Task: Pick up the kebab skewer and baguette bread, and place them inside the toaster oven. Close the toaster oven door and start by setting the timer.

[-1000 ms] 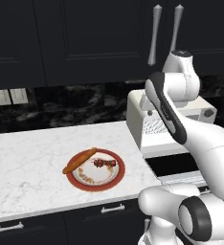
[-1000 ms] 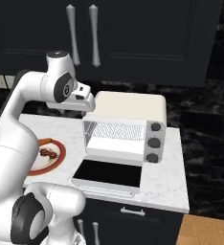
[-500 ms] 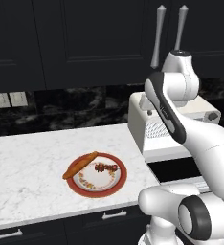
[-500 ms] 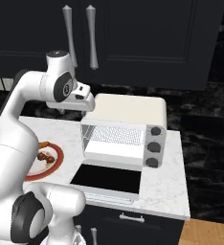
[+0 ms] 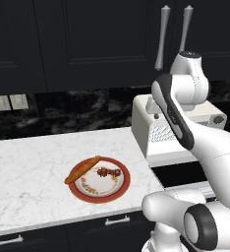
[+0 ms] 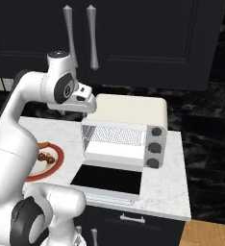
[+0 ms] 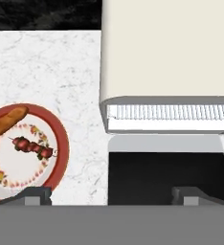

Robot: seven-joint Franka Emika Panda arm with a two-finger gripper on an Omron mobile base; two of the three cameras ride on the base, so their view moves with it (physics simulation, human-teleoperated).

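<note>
Baguette bread [image 7: 6,122] cut off, apparently.

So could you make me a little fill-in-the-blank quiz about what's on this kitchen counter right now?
1. The baguette bread and the kebab skewer both lie on a red-rimmed ____.
2. The toaster oven door is folded down, so the toaster oven stands ____.
3. The gripper holds ____.
4. The toaster oven has ____ grey knobs.

Missing words: plate; open; nothing; three

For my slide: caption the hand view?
Open gripper above open toaster oven; baguette bread and kebab skewer on plate.
</note>
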